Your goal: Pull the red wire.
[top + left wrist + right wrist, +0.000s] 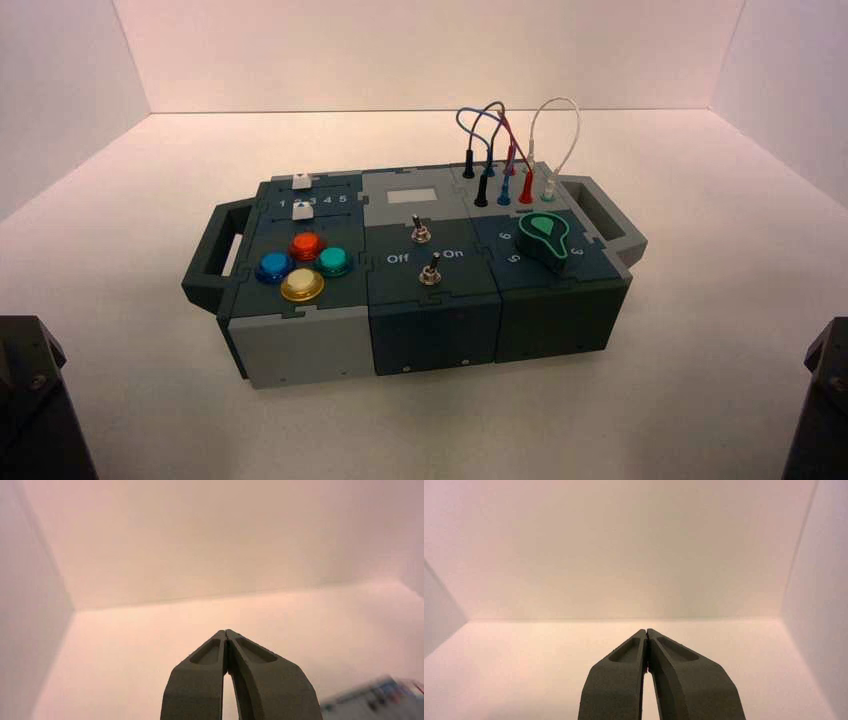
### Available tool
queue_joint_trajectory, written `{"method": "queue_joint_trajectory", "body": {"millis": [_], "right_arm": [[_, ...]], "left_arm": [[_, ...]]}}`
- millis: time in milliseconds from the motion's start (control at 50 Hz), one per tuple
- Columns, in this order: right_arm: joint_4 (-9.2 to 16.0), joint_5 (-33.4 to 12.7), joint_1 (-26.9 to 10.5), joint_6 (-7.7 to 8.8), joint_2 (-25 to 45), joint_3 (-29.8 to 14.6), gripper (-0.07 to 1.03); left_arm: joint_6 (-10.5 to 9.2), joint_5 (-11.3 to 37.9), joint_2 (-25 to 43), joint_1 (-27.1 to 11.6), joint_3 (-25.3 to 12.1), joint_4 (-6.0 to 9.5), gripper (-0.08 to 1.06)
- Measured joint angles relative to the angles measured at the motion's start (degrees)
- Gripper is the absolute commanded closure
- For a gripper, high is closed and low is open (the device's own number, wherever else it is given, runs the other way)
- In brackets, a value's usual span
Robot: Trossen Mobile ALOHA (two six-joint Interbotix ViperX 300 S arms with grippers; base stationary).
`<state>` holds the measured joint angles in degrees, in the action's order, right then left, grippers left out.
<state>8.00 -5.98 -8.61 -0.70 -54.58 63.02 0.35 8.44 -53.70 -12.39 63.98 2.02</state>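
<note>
On the high view I observed the box point(425, 275) at the centre of the frame, atop the desk point(150, 300). At the lower left and lower right edges I had both arms moving: the left pincer point(226, 631) and right pincer point(647, 630) were fully closed, tips together, gripping nothing. The green knob point(543, 240) was right of centre. The red wire point(515, 140) was looped at the upper right, its front plug point(527, 188) upright in the box's panel.

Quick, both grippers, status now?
Left gripper: closed, empty, left of the box.
Right gripper: closed, empty, right of the box.
</note>
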Motion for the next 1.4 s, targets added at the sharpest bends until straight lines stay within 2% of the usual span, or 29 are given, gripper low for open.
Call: {"method": "queue_joint_trajectory", "body": {"millis": [140, 220, 300, 400, 420, 480, 580, 640, 720, 760, 820, 1080, 1280, 1400], "right_arm": [[2.11, -8.61, -0.35, 0.09, 2.64, -1.93, 0.99], [2.37, -11.60, -1.14, 0.00, 4.31, -2.46, 0.99], [2.72, -14.94, -4.13, 0.09, 7.47, -2.90, 0.99], [3.16, -16.70, -7.03, 0.00, 10.37, -2.99, 0.99], [3.52, -17.14, -8.26, 0.00, 11.78, -2.99, 0.99], [4.04, -17.67, -9.84, 0.00, 13.18, -2.99, 0.99], [5.10, -18.72, -13.36, 0.00, 15.91, -2.99, 0.97], [5.45, -19.25, -15.12, 0.09, 17.31, -2.81, 0.90], [5.80, -20.13, -17.58, 0.09, 18.98, -2.81, 0.62], [6.15, -20.57, -18.63, 0.09, 19.78, -2.81, 0.57], [6.77, -21.09, -20.04, 0.00, 20.92, -2.81, 0.57], [7.56, -21.27, -21.88, 0.53, 26.02, -2.90, 0.63], [7.56, -20.74, -21.88, 1.67, 31.38, -4.39, 0.63], [7.56, -20.74, -22.41, 1.67, 33.66, -5.45, 0.62]], "left_arm": [[0.00, 5.19, 2.55, -5.54, -1.41, 0.00, 1.01], [0.00, 7.56, 4.66, -8.70, -2.37, 0.00, 1.01], [-0.18, 9.84, 7.65, -12.66, -3.43, 0.18, 1.01], [-0.79, 11.60, 10.55, -16.17, -4.48, 0.88, 1.01], [-1.14, 12.30, 12.04, -17.93, -4.83, 1.23, 1.01], [-1.85, 13.18, 13.36, -19.69, -5.19, 1.58, 1.01], [-5.27, 15.03, 16.52, -24.26, -5.89, 2.29, 1.01], [-6.50, 15.38, 17.40, -25.84, -6.06, 2.37, 1.01], [-8.53, 15.64, 18.81, -29.09, -6.42, 2.37, 1.01], [-9.14, 15.64, 19.25, -30.32, -6.50, 2.37, 1.01], [-10.46, 15.64, 20.04, -32.78, -6.68, 2.46, 1.01], [-14.41, 15.21, 23.29, -37.71, -6.77, 2.55, 1.01], [-15.29, 14.59, 25.75, -39.64, -7.12, 2.64, 1.01], [-15.38, 14.50, 26.89, -39.99, -7.56, 2.64, 1.01]]}}
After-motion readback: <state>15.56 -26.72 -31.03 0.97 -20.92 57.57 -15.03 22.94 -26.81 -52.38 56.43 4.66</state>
